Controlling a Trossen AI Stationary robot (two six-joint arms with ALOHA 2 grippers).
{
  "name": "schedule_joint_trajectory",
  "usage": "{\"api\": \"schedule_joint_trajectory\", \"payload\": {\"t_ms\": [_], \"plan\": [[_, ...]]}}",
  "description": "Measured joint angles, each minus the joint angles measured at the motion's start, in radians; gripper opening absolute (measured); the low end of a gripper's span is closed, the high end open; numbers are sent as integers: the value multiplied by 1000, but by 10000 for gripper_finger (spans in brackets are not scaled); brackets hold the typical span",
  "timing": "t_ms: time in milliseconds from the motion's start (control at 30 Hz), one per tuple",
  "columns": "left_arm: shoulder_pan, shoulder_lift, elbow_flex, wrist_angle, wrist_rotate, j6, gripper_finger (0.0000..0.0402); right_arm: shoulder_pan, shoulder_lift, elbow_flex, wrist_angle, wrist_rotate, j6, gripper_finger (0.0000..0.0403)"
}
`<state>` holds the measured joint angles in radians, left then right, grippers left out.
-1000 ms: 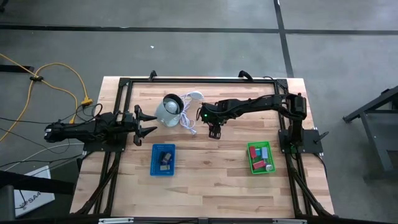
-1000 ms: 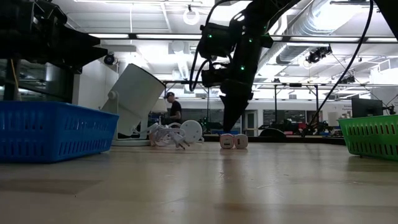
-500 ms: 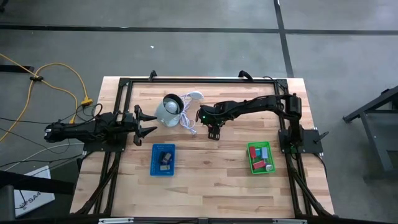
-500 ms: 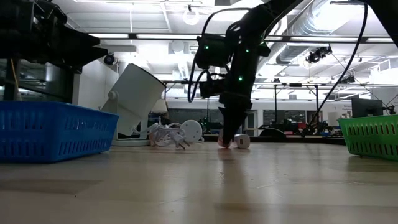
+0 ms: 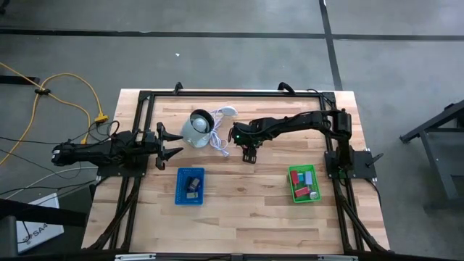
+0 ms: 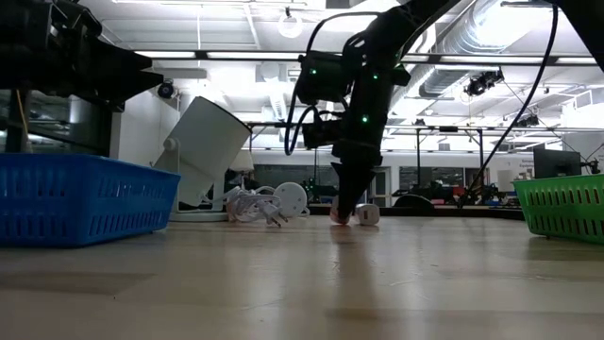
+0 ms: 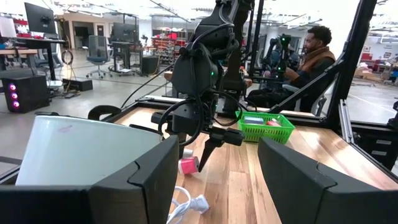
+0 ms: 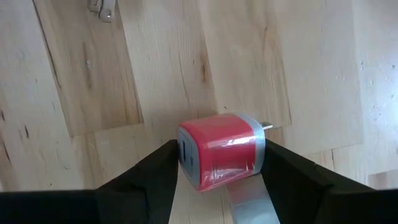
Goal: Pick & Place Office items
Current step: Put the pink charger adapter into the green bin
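A red block (image 8: 217, 149) with a pale end lies on the bare table near its middle, and it also shows in the left wrist view as the pink-red block (image 7: 188, 165). A second pale piece (image 6: 366, 214) lies right beside it. My right gripper (image 5: 250, 154) points steeply down with its fingertips at table height, open, one finger on each side of the red block (image 8: 217, 186). My left gripper (image 5: 170, 143) waits open at the table's left edge, holding nothing. My right gripper's fingers (image 8: 163, 171) come from above and stand close against the red block's two opposite sides (image 8: 184, 155). Whether they touch it I cannot tell. The block lies flat on the table.
A grey-white round object (image 5: 196, 129) with a white cord (image 5: 221, 142) lies just left of the right gripper. A blue tray (image 5: 190, 185) with small pieces sits toward the near edge. A green tray (image 5: 303, 183) with several blocks sits near right.
My right gripper has sunk a little toward the table, so that its fingertips now stand down around the red block, which has not moved.
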<state>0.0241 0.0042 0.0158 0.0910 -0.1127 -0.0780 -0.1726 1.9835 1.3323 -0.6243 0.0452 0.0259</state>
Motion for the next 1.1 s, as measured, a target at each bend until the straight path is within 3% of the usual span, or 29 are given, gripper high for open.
{"api": "schedule_joint_trajectory", "payload": {"t_ms": [267,1100], "plan": [[0,0,0,0,0,0,212,0,0,1,1,0,0,184],[0,0,0,0,0,0,212,2,-26,2,6,1,5,182]]}}
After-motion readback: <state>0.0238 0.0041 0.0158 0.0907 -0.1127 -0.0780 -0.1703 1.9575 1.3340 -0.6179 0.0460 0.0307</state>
